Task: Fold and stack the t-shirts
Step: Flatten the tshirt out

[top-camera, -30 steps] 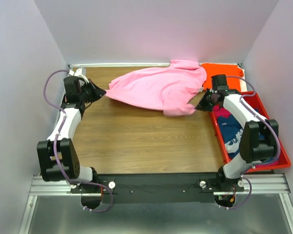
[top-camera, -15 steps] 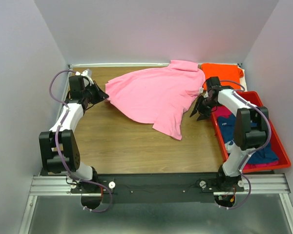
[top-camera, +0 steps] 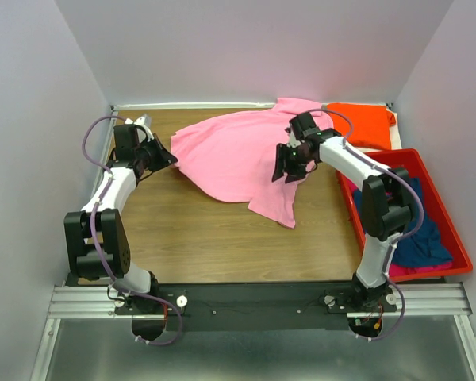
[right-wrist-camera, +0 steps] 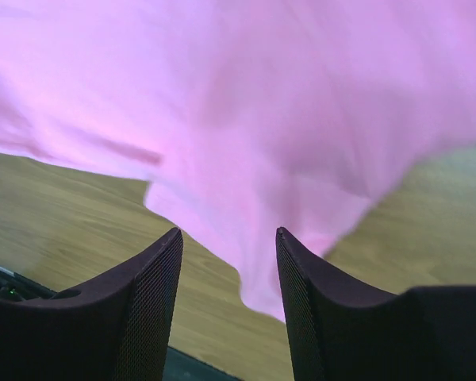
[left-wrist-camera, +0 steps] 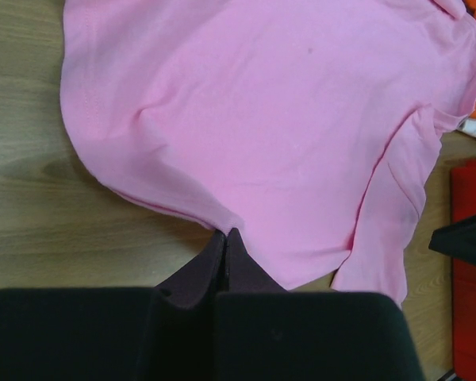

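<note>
The light pink t-shirt (top-camera: 238, 155) lies spread on the wooden table (top-camera: 182, 222), its collar toward the back right. My left gripper (top-camera: 171, 159) is shut on the pink shirt's left edge, as the left wrist view (left-wrist-camera: 226, 232) shows. My right gripper (top-camera: 285, 172) is open and empty, hovering over the pink shirt's right part; the right wrist view (right-wrist-camera: 228, 234) shows pink cloth (right-wrist-camera: 285, 119) below the fingers. The orange t-shirt (top-camera: 365, 123) lies folded at the back right. The navy t-shirt (top-camera: 420, 230) and a strip of the magenta one (top-camera: 412, 271) lie in the red bin (top-camera: 458, 246).
The red bin stands along the table's right edge. White walls close in the back and both sides. Bare wood lies in front of the pink shirt and at the left. The arm bases sit on a rail (top-camera: 254, 302) at the near edge.
My right gripper has let go of the pink shirt and moved left from the bin's edge to over the shirt. The shirt has dropped flatter, its lower part spread toward the front.
</note>
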{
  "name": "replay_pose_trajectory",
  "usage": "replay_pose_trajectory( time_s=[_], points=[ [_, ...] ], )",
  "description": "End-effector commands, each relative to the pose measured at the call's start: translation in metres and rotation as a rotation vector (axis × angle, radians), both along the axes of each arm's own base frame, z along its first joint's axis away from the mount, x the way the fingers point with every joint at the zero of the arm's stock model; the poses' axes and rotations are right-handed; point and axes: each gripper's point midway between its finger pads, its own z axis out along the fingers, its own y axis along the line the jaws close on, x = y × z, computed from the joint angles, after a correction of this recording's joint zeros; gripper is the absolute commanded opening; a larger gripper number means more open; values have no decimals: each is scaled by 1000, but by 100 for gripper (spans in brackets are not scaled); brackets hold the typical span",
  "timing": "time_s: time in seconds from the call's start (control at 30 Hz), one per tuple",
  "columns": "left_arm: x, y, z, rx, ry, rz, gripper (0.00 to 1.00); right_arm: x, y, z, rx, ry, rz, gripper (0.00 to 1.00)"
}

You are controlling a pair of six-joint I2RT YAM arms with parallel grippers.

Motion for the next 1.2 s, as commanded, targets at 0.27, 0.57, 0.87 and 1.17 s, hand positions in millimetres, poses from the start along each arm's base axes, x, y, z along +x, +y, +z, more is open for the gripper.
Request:
replay_pose_trajectory(
  time_s=[0.27,0.57,0.87,1.17],
  points=[
    [-2,2,-11,43,21,-23,0,-18,99,-20,-5,-71,371,52],
    [-11,-1,-25,46,48,-48,0,-41,110,-48,-110,-58,440,50],
    [-11,2,-13,69,15,-41,0,-50,95,-70,-233,-46,405,48],
    [-12,2,-14,68,21,-43,0,-53,101,-75,-255,-55,430,45]
  ],
)
